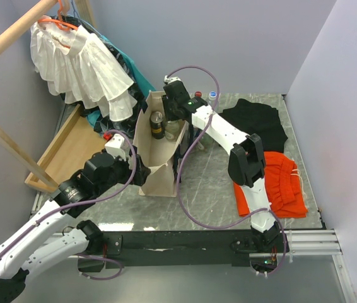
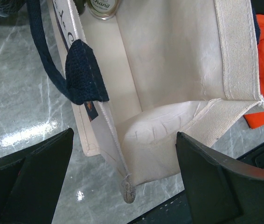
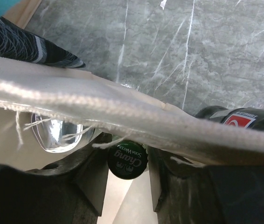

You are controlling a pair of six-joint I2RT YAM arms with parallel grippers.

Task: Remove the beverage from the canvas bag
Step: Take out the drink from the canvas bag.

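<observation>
Left gripper (image 2: 124,135) sits closest to its wrist camera, its two black fingers (image 2: 34,182) spread wide and holding nothing. They straddle the near end of the canvas bag (image 2: 169,56). Whether they touch the cloth I cannot tell.

That bag stands upright with its mouth open on the grey marble table (image 1: 229,202), left of the middle, its long side running from the near edge toward the far edge. A dark navy handle (image 2: 83,70) hangs down its left wall.

At the far end of the bag the right gripper (image 3: 127,154) reaches in over the rim. Its fingers are closed against both sides of the cap of a green-capped bottle (image 3: 127,164), which stands inside the bag. Just to the left in the same end stands a dark can with a silver top, apart from both grippers. The can's shiny metal top shows beside the green cap, half hidden by the rim.

A black garment (image 1: 254,120) lies near the far right corner. An orange garment (image 1: 279,183) lies along the right edge, closer to the arms. A white ruffled garment (image 1: 84,63) hangs over the far left corner, and a wooden tray (image 1: 65,151) lies off the left edge.
</observation>
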